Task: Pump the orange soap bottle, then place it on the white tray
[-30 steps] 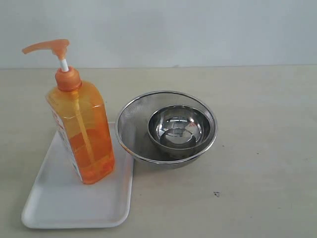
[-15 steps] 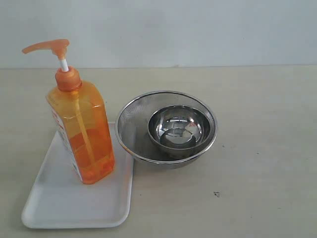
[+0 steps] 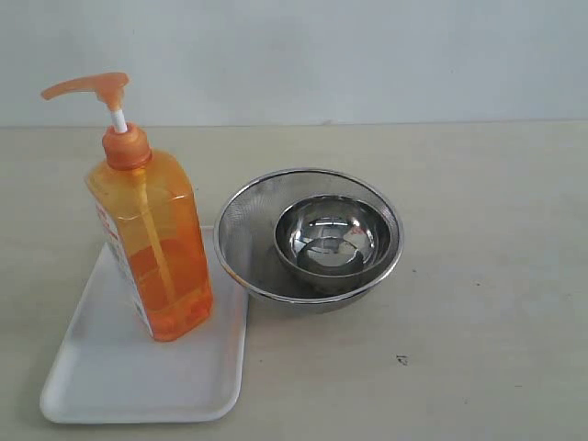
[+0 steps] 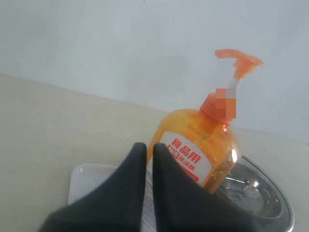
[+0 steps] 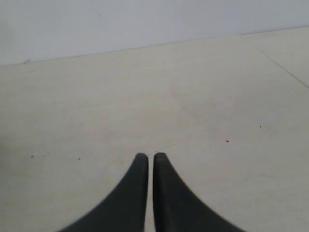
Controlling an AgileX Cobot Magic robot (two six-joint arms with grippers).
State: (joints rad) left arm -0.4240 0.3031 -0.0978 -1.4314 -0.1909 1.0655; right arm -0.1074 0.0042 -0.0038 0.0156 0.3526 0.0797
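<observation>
left end effector (image 4: 149,145) is closed on nothing, its tips facing the orange soap bottle (image 4: 190,123). right end effector (image 5: 150,155) is likewise closed and empty over bare worktop (image 5: 193,96). the bottle stands upright on the white tray (image 3: 119,377). roughly half full, it likely feels moderately heavy, with smooth, slippery plastic; grip the flat sides mid-body. its label (image 4: 186,157) reads "食品用" in red.

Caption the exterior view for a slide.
Orange soap bottle standing upright on the white tray, beside nested steel bowls.
</observation>
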